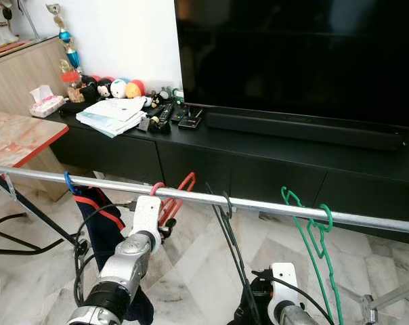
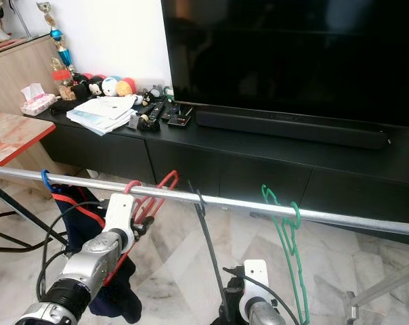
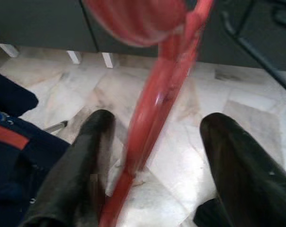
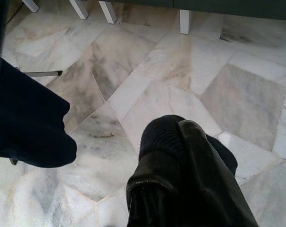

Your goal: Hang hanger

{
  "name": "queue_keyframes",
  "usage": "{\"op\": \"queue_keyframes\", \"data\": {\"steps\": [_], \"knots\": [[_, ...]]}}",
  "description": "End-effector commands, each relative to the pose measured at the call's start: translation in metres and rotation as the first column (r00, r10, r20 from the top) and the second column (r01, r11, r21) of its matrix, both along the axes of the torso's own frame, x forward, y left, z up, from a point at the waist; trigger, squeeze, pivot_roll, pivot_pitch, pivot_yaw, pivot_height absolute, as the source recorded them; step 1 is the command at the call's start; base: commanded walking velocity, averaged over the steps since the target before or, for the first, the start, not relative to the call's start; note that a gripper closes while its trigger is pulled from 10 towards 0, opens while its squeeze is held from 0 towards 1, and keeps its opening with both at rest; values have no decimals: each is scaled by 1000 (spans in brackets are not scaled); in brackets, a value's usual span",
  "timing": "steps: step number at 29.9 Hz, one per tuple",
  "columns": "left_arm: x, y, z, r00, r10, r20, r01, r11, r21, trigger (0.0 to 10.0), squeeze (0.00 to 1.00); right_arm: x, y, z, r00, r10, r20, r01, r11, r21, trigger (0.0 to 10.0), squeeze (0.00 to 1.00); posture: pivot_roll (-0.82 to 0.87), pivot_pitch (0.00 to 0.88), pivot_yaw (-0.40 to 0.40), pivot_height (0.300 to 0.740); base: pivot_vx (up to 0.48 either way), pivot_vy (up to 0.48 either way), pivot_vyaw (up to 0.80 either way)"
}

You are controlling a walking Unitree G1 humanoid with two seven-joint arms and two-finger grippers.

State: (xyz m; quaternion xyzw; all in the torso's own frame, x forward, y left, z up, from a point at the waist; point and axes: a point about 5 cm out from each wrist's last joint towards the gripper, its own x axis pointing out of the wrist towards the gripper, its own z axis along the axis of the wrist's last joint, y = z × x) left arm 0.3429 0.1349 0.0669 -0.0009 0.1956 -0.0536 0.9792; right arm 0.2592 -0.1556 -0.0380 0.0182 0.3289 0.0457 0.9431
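The red plastic hanger (image 1: 179, 193) hangs hooked over the long silver metal rail (image 1: 272, 206), just left of a black wire hanger (image 1: 226, 230) and well left of a green one (image 1: 318, 237). The left gripper (image 3: 152, 161) is raised to it, fingers (image 3: 81, 170) spread wide, the red bar between them. The right gripper (image 4: 181, 170) hangs low over the marble floor (image 4: 171, 71), fingers pressed together, holding a dark cloth.

Red hanger (image 3: 152, 104) blurs close to the left wrist lens, its top cut at twelve o'clock. Its bar (image 1: 319, 250) runs off at six o'clock.
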Motion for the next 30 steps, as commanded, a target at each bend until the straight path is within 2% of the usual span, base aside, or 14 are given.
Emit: {"op": "queue_keyframes", "data": {"steps": [1,18,30], "knots": [[3,4,0,1000,0,10,0,1000,19,0,0,5,3,5,999,-5,33,5,1000,9,10000,0,-73,0,112,740,0,0,0],[5,3,0,999,-7,40,6,1000,18,0,0,5,2,4,1000,2,27,-2,1000,7,10000,0,-73,0,111,740,0,0,0],[2,3,-8,1000,-6,16,5,999,44,0,0,3,2,3,1000,5,22,-5,1000,6,10000,0,-78,0,111,740,0,0,0]]}}
